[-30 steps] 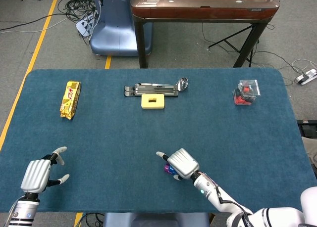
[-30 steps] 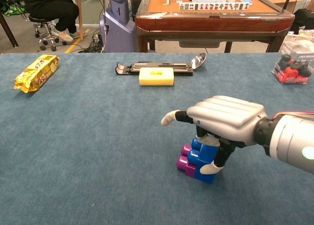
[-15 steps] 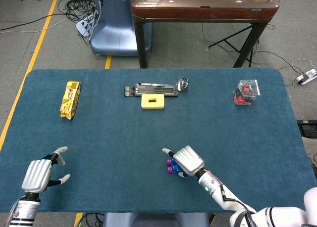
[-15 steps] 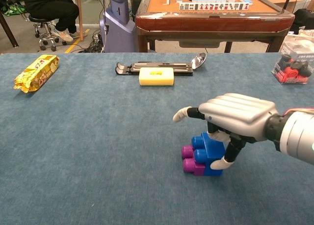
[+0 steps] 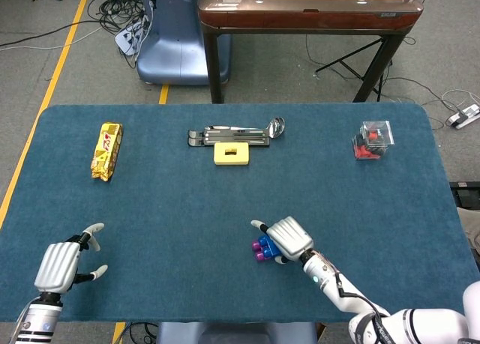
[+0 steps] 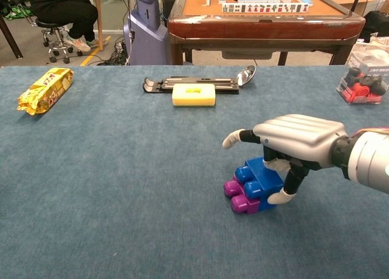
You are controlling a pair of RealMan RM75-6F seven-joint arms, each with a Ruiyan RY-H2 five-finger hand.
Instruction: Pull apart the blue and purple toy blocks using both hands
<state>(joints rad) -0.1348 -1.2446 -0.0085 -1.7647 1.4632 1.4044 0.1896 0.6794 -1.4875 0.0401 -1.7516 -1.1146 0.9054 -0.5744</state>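
Two joined blocks, blue block (image 6: 265, 175) on purple block (image 6: 242, 197), sit gripped under the right robot hand (image 6: 293, 142).

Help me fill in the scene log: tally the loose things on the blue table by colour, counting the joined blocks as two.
Yellow: 2, the snack pack and the yellow block.
Blue: 1, the blue block.
Purple: 1, the purple block.
Black and silver: 1, the flat tool.
Silver: 1, the ladle.
Clear with red inside: 1, the clear box.
Total: 7.
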